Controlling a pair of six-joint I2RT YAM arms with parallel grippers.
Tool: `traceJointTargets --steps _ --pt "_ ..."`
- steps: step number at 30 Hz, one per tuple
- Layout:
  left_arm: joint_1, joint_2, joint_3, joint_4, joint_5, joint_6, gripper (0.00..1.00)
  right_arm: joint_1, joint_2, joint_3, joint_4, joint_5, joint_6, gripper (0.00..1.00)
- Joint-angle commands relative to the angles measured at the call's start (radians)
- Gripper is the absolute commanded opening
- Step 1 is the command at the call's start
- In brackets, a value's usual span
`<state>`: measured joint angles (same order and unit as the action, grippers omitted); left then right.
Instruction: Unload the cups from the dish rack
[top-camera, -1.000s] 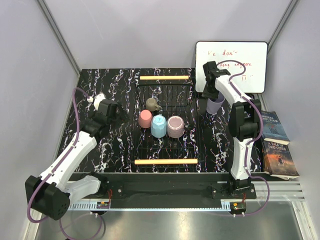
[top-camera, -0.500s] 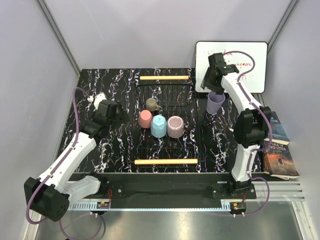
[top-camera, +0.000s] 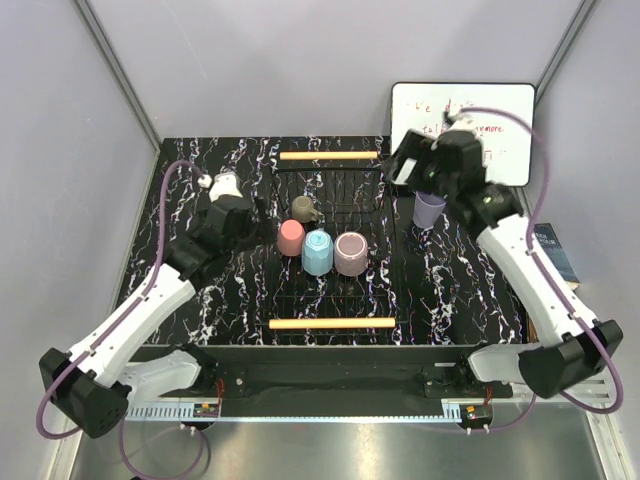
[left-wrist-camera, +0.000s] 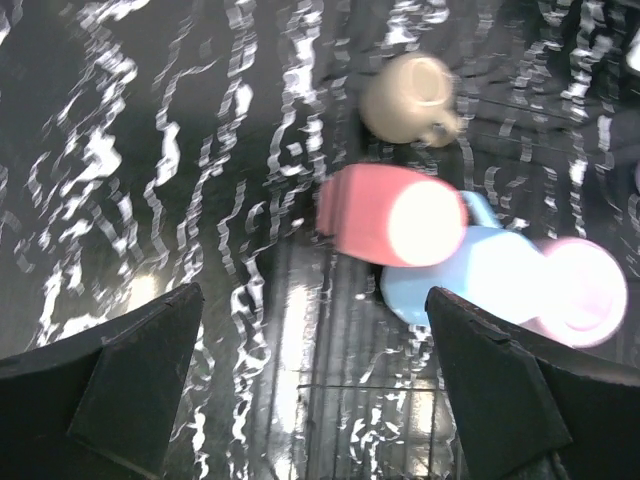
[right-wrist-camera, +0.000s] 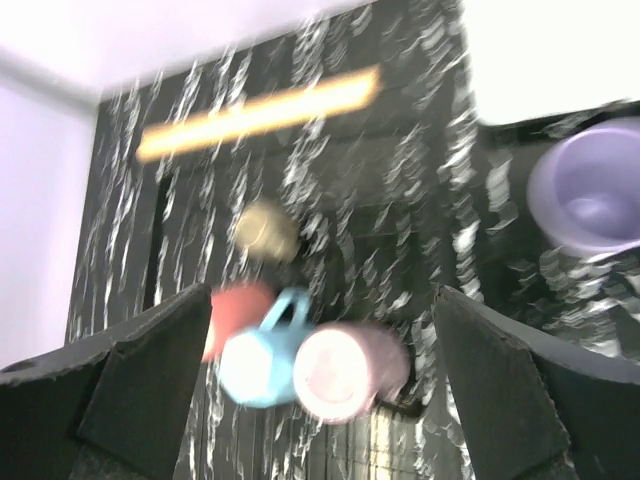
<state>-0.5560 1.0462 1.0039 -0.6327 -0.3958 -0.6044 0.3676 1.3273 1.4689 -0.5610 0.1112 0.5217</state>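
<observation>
Cups sit just ahead of the left end effector (left-wrist-camera: 310, 300), spread wide and empty at the dish rack's (top-camera: 340, 290) left edge: coral pink cup (top-camera: 291, 238), light blue cup (top-camera: 317, 250) and mauve-pink cup (top-camera: 351, 253) side by side mid-rack, olive-grey mug (top-camera: 304, 209) behind. The right end effector (right-wrist-camera: 322, 295), also spread and empty, hangs by the rack's far right corner, near the lavender cup (top-camera: 430, 210) upright on the marbled tabletop (top-camera: 440, 290).

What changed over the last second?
The right end effector lifted off the lavender cup, left upright beside the dish rack, and swung toward the rack. The left end effector advanced toward the coral cup. The four cups in the rack stayed put.
</observation>
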Motion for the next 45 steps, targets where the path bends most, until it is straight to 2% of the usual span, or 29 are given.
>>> traceJointTargets --steps 1,4,8,14,24,35,45 --pt "-0.096 0.080 0.108 0.059 -0.048 0.086 0.99 0.142 -0.109 -0.222 0.207 -0.004 0.015 1.00" --pt "-0.174 0.146 0.147 0.067 -0.066 0.107 0.99 0.172 -0.160 -0.300 0.230 -0.048 0.050 1.00" --pt "-0.191 0.227 0.170 0.087 -0.090 0.129 0.99 0.186 -0.226 -0.403 0.256 -0.061 0.064 1.00" --pt "-0.136 0.360 0.251 0.087 -0.068 0.123 0.99 0.197 -0.292 -0.482 0.273 -0.079 0.077 1.00" --pt "-0.093 0.535 0.343 0.087 -0.048 0.111 0.99 0.200 -0.303 -0.481 0.277 -0.100 0.040 1.00" --pt "-0.061 0.589 0.294 0.090 -0.028 0.075 0.99 0.200 -0.284 -0.512 0.294 -0.108 0.040 1.00" --pt "-0.055 0.607 0.246 0.100 0.020 0.049 0.85 0.200 -0.267 -0.516 0.294 -0.107 0.047 1.00"
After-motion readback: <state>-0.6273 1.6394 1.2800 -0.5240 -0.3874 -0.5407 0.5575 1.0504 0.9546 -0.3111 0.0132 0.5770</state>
